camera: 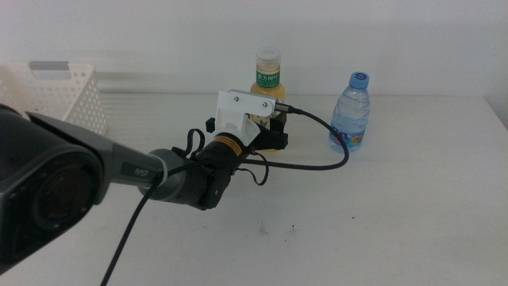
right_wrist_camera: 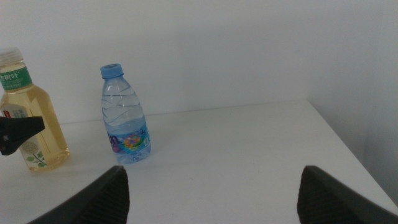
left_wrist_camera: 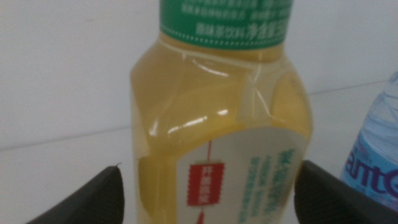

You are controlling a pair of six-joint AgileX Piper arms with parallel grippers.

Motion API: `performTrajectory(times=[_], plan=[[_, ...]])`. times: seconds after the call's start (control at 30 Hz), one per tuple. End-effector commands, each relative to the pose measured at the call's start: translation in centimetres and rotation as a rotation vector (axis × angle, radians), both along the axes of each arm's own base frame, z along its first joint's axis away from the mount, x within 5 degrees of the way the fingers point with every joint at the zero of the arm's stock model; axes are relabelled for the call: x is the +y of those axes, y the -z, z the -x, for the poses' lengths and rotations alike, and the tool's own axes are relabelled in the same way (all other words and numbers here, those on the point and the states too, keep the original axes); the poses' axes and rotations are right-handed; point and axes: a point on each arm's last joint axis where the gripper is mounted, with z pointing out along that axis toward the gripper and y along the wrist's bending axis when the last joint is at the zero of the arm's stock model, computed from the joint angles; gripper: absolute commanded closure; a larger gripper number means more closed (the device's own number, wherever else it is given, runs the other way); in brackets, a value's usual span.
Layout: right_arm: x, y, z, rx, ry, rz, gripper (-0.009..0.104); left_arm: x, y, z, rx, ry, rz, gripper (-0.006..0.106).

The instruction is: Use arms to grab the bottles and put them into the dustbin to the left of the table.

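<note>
Both jaws of the left gripper stand open on either side of the yellow tea bottle, and a small gap shows at each side. It stands upright at the far middle of the table, with white cap, green neck label and pale front label. Just to its right stands the small water bottle with blue cap. At far left stands the dustbin. Away from both bottles, the right gripper has open jaws.

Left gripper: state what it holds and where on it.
Nothing held yet. The left gripper is open, its jaws on either side of the yellow tea bottle at its lower body, with gaps showing. The right gripper waits, open.
</note>
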Motion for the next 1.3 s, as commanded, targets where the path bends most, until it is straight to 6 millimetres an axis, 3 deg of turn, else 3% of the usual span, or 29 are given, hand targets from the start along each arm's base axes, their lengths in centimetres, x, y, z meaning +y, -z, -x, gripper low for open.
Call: performTrajectory(times=[0.0, 0.37, 0.87, 0.97, 1.2, 1.27], plan=[[0.0, 0.0, 0.0, -0.008, 0.007, 0.013, 0.008, -0.1, 0.2, -0.6, -0.01, -0.002, 0.01, 0.007], [0.0, 0.0, 0.0, -0.008, 0.007, 0.013, 0.008, -1.4, 1.6, -2.8, -0.014, -0.001, 0.013, 0.007], [0.0, 0.0, 0.0, -0.008, 0.007, 0.013, 0.008, -1.6, 2.7, -3.1, -0.047, 0.01, -0.056, 0.009], [0.0, 0.0, 0.0, -0.008, 0.007, 0.013, 0.008, -1.6, 2.6, -3.1, -0.069, 0.014, -0.078, 0.02], [0.0, 0.0, 0.0, -0.008, 0.007, 0.013, 0.008, -1.0, 2.4, -3.4, -0.058, -0.006, -0.036, 0.072], [0.0, 0.0, 0.0, -0.008, 0.007, 0.013, 0.008, -0.8, 1.6, -3.3, -0.053, -0.009, -0.03, 0.086]])
